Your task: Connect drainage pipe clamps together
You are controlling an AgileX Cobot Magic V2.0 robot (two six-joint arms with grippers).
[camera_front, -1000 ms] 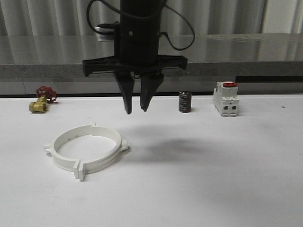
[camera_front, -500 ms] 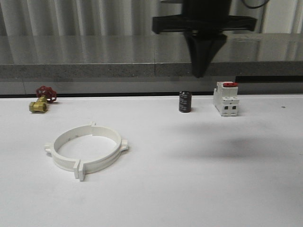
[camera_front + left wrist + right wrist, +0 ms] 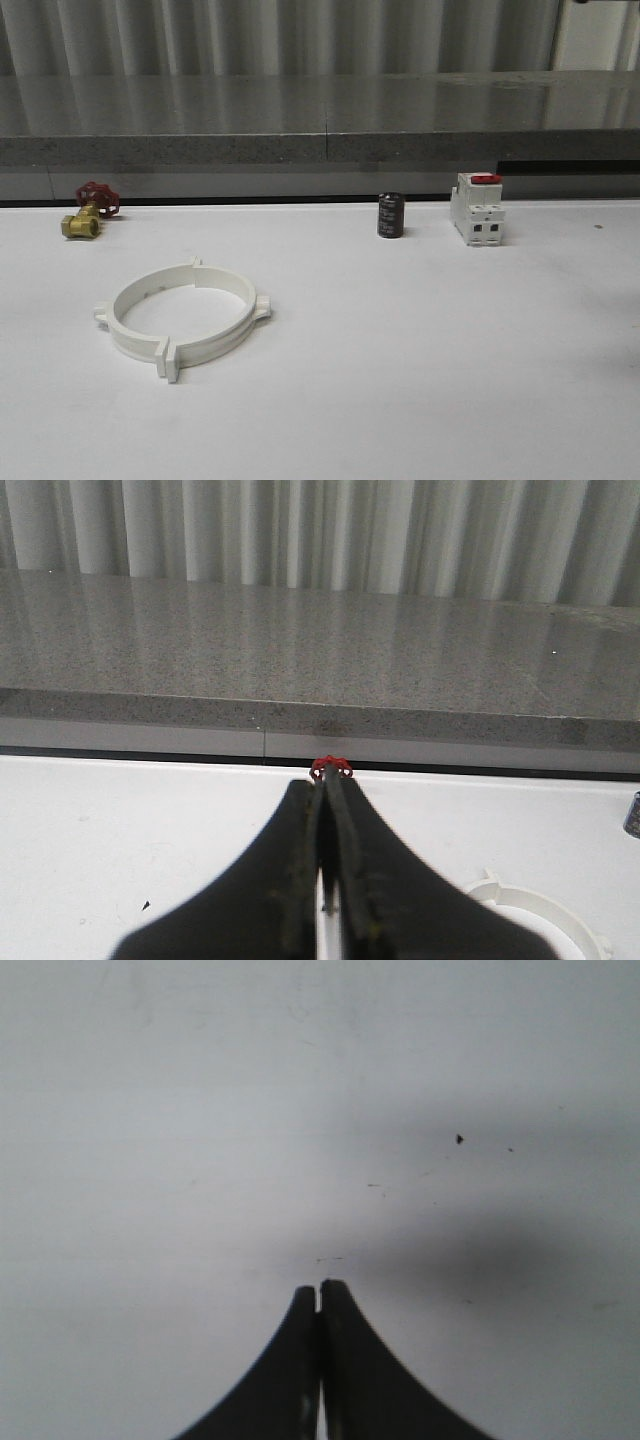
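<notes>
The two white drainage pipe clamps (image 3: 183, 320) lie on the white table (image 3: 420, 380) at the left, joined end to end into one wide ring with small tabs sticking out. An arc of that ring (image 3: 545, 905) shows in the left wrist view, beside my left gripper (image 3: 325, 788), which is shut with nothing between its black fingers and sits back from the ring. My right gripper (image 3: 320, 1288) is shut too, empty, hanging over bare white table.
A brass valve with a red handwheel (image 3: 88, 210) stands at the table's back left. A small black cylinder (image 3: 390, 215) and a white block with a red switch (image 3: 477, 208) stand at the back right. A grey stone ledge (image 3: 320, 120) runs behind the table.
The black gripper that hung above the ring a second ago rose, swung right and left the front view. The ring has not moved.
</notes>
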